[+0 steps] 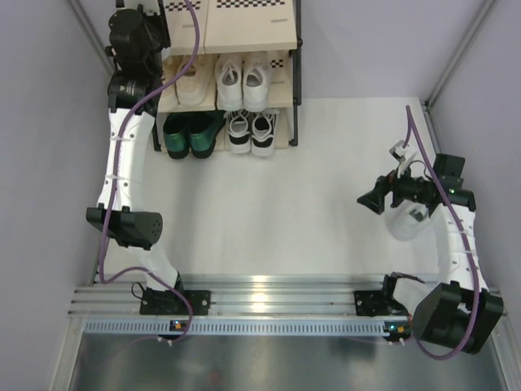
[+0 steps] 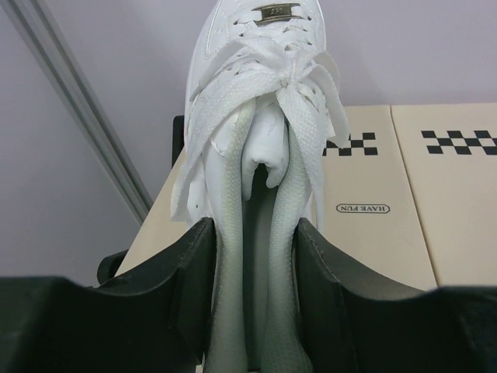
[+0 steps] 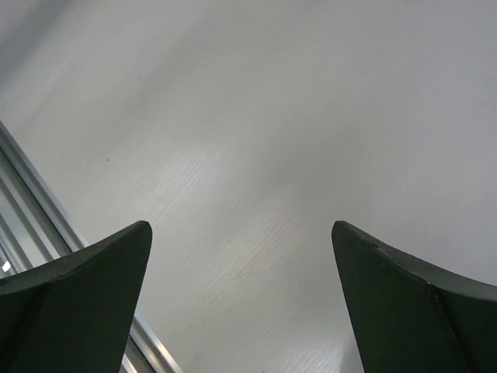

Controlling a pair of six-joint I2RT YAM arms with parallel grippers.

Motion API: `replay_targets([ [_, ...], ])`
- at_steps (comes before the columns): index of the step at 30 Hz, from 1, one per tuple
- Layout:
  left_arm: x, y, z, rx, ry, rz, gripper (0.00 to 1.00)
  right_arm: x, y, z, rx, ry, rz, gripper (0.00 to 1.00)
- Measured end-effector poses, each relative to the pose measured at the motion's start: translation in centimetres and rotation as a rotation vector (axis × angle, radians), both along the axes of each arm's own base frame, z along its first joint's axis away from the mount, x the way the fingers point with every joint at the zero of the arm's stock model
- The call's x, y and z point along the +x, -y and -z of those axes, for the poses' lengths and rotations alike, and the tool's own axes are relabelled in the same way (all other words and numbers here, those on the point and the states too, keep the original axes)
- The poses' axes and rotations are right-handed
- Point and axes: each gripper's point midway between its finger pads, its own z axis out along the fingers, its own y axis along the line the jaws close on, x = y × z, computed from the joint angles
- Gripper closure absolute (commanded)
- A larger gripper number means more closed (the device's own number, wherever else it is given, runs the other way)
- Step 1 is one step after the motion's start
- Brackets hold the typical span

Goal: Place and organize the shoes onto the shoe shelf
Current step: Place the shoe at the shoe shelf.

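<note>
Black jaws of the right tool (image 3: 241, 229) stand wide apart, empty, over the bench (image 1: 285, 204) at right. Farther off, upper left, the left tool (image 2: 254, 233) pinches a white sneaker (image 2: 256, 93) by its heel collar, toe pointing away, above the top board of the shoe shelf (image 2: 365, 225), probably to set it there. The lower tiers hold dark green shoes (image 1: 186, 134), black-and-white sneakers (image 1: 251, 130) and others, leaving little room.

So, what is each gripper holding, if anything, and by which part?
The left gripper pinches a white sneaker by its ankle collar; the right gripper holds nothing.
</note>
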Motion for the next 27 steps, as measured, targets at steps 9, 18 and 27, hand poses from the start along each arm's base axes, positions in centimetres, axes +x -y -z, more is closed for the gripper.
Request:
replay_targets([
  [9,0.14,-0.73,-0.22,0.015,0.009,-0.016,0.94,0.02,0.15,-0.11,0.009,0.002,0.005,0.01],
  [18,0.27,-0.79,-0.31,0.013,0.016,-0.021,0.63,0.04,0.37,-0.24,0.018,0.004,0.012,0.01],
  [27,0.28,-0.86,-0.57,0.000,0.030,-0.023,0.42,0.12,0.73,-0.26,0.020,0.005,0.025,0.01],
])
